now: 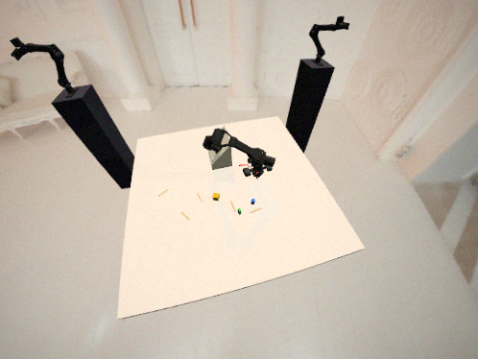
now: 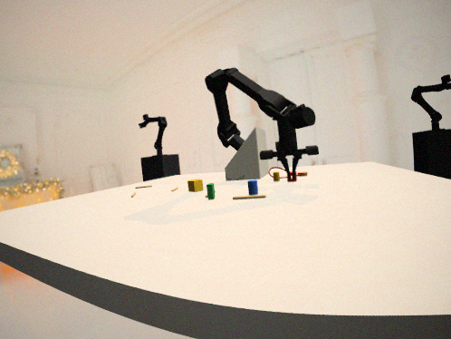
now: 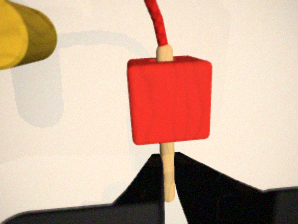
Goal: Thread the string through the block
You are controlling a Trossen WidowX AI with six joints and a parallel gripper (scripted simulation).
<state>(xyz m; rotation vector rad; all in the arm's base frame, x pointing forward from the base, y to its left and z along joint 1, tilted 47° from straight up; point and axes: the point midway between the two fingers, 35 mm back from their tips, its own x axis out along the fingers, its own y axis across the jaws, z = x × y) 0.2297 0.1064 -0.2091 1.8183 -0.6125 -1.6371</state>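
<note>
A red wooden block stands on the table with the thin wooden stick passing through its hole. The stick's far end comes out at the top, where the red string joins it. The near end comes out below the block. My gripper is down at the table just in front of the block and is shut on that near end. The round yellow button lies close by to the left.
A yellow cube, a green cylinder, a blue cylinder and several loose sticks lie nearer the table's middle. The arm's grey wedge base stands behind. Two black pillars flank the table.
</note>
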